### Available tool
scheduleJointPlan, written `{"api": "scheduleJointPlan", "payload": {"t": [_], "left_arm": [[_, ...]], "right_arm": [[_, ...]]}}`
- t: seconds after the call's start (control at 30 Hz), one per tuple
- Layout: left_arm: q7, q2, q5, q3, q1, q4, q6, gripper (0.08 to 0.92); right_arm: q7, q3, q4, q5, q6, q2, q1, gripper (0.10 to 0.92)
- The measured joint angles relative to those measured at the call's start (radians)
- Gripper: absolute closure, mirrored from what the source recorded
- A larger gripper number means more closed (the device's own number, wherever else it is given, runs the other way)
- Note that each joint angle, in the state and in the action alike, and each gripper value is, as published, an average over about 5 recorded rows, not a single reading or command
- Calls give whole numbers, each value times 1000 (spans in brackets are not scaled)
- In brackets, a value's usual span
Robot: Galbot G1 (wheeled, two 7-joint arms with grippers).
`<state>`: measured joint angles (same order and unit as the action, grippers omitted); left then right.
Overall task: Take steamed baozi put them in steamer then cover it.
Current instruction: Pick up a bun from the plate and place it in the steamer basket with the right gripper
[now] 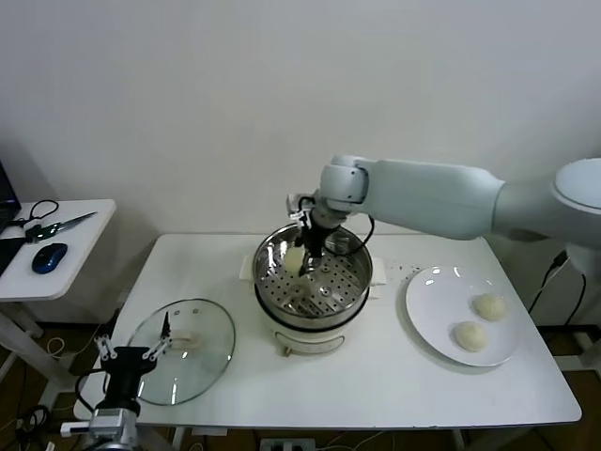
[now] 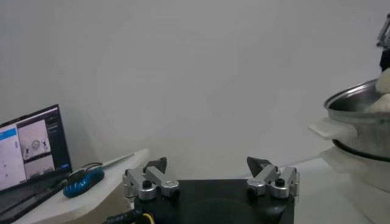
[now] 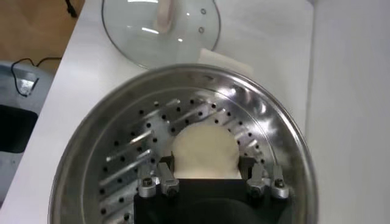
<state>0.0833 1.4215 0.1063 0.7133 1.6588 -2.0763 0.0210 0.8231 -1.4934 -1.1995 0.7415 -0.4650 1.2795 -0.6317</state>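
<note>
You are mid-placement: the right gripper (image 3: 206, 178) holds its fingers clamped on a steamed baozi (image 3: 205, 152) just above the steamer (image 1: 357, 279) tray. Next, lower and release. Two baozi (image 1: 489, 306) wait on the white plate (image 1: 427, 319); the left gripper (image 1: 134, 354), fingers apart, idles by the glass lid (image 1: 202, 362) on the worktop (image 1: 376, 385).

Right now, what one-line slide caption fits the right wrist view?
Right gripper holds a baozi over the steamer tray, glass lid on the table beyond.
</note>
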Motion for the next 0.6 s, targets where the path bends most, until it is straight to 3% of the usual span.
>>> {"api": "scheduleJointPlan", "payload": {"t": [0.2,0.4,0.6], "left_arm": [[0,0,0,1,-3,2,-3,177],[0,0,0,0,-6,3,-6,177],[0,0,0,0,-7,4,-8,177]], "right_arm": [[-13,-7,21,1,-5,29,30,342],[-18,-7,36,2,-10,49,45,220],[-12,-6,29,0,-10,42,38,203]]}}
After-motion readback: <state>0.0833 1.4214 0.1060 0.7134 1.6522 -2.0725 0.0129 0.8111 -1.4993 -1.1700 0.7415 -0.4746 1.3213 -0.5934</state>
